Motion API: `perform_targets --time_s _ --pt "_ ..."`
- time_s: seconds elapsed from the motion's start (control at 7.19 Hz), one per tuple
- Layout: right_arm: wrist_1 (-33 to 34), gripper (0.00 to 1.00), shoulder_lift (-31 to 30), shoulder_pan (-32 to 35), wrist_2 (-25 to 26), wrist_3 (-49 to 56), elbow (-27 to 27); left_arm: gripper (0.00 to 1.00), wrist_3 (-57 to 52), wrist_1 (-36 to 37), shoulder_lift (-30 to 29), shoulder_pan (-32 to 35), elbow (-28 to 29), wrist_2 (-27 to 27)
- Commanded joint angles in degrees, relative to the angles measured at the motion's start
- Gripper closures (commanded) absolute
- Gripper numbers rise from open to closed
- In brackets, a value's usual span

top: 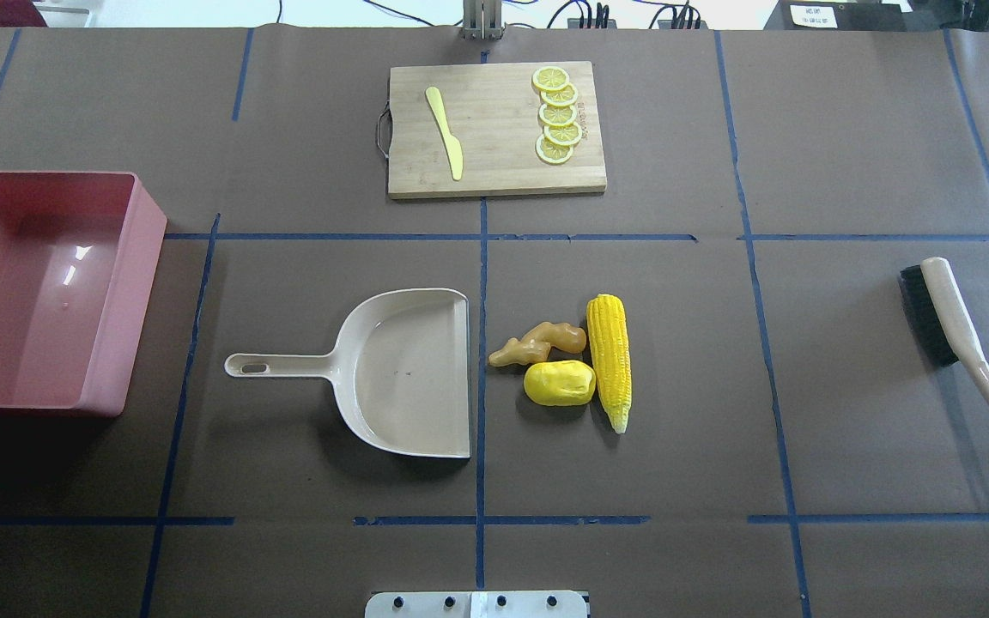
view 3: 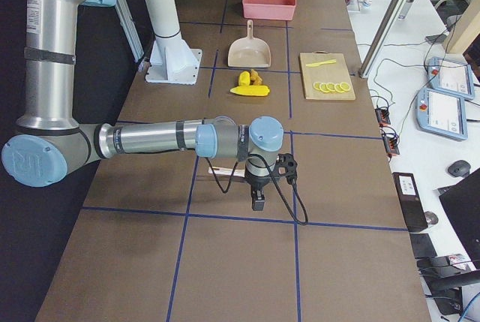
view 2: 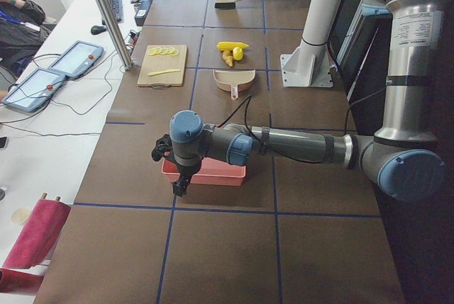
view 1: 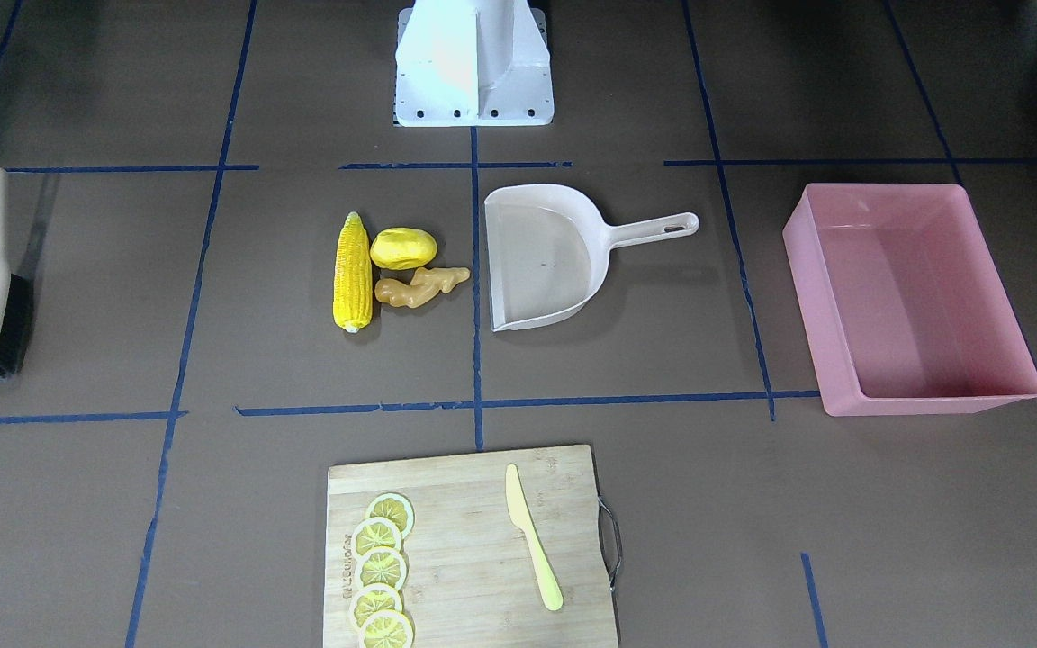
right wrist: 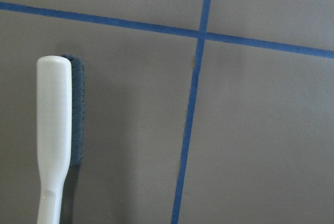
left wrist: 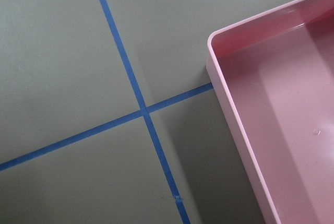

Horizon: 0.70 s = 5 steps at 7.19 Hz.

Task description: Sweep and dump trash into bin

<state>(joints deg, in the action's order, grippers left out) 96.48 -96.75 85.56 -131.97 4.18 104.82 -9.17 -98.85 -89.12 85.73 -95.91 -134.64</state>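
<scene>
Three pieces of trash lie bunched mid-bench: the corn cob, the potato-like lump and the ginger root, which rests just beside the dustpan. The dustpan's open mouth already faces them across a blue tape line. Nothing has been swept yet, and the pink bin sits empty, well apart on the robot's left. The left fingers hang over bare bench beyond the bin's outer side and the right fingers over bare bench beyond the brush. Both show only in the side views, so whether they are released or clenched cannot be told. The step in hand looks like picking up the tools. The right arm would do best to take the brush by its slim handle rather than the bristle block, and the left to take the dustpan by its handle so that the lip stays flat on the bench. The brush should land beyond the corn, which lies parallel to the dustpan's mouth, and push all three in together. A slow stroke seems wise, since the rounded lump may roll aside, and it should stay clear of the cutting board.
</scene>
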Motion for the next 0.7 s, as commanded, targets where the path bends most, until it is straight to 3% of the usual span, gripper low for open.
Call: perform_targets --time_s 0.0,0.28,0.56 --pt "0.03 0.0 -0.1 -2.32 -0.22 -3.18 4.58 0.0 0.11 -1.43 0.09 -1.44 0.02 0.17" --pt "-0.06 0.0 -0.19 -10.54 0.3 -19.3 10.64 0.0 -0.06 -1.61 0.0 -1.71 0.19 0.34" --pt "-11.6 0.0 -3.51 -16.19 1.8 -28.63 10.49 0.0 -0.15 -1.61 0.0 -2.24 0.19 0.34"
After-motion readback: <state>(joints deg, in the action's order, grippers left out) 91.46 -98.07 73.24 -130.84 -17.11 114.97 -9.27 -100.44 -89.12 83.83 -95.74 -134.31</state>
